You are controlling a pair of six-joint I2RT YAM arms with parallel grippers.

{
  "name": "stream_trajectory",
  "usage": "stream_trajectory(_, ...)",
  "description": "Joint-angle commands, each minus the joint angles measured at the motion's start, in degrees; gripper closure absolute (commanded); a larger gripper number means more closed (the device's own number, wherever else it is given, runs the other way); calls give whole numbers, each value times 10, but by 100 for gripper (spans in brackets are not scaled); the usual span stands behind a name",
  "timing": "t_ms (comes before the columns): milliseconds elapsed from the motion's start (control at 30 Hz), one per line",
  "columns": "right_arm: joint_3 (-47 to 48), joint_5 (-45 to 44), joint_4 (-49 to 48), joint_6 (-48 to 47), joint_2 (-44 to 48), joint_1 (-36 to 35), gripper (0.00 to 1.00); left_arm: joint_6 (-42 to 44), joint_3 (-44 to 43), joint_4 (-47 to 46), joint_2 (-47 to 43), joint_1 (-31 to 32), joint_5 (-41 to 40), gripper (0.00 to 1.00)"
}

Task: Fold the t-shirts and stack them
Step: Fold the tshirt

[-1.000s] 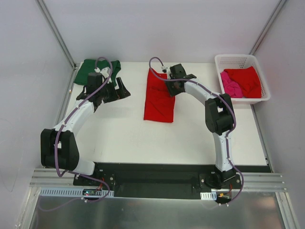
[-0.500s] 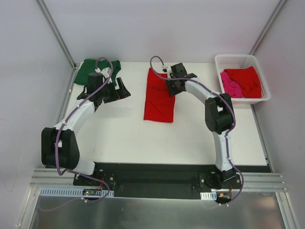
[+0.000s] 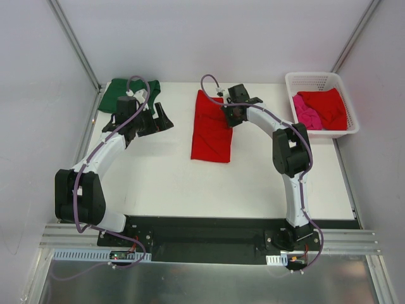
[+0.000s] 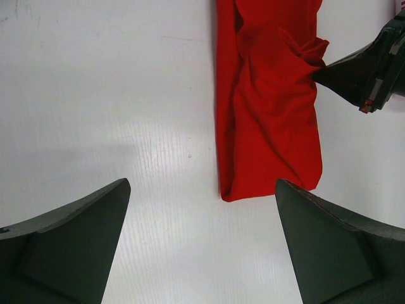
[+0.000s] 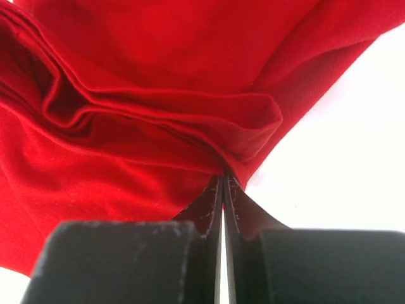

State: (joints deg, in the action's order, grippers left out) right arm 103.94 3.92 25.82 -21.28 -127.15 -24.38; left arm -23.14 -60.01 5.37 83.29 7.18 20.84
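Only a thin fold of red shirt [image 5: 158, 63] sits in the closed right end effector [image 5: 223, 183], so it may slip; left end effector [image 4: 202, 183] gapes empty.

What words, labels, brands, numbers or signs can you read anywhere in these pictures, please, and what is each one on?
There is no readable text in any view.
The red t-shirt, the green t-shirt and the white basket carry no print or label.
The small boards by the arm bases are too small to show any lettering.
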Motion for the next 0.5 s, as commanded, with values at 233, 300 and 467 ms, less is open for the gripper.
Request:
stream_trajectory(233,43,2,-4,13,-3,1,99,5,-10,-11,0,3,4,1)
stream_trajectory(300,46,-7,-6,14,-6,1,99,5,-11,-12,0,3,4,1)
stream_trajectory(467,64,-22,-6,15,-12,1,99,5,-10,-12,1,4,4,1)
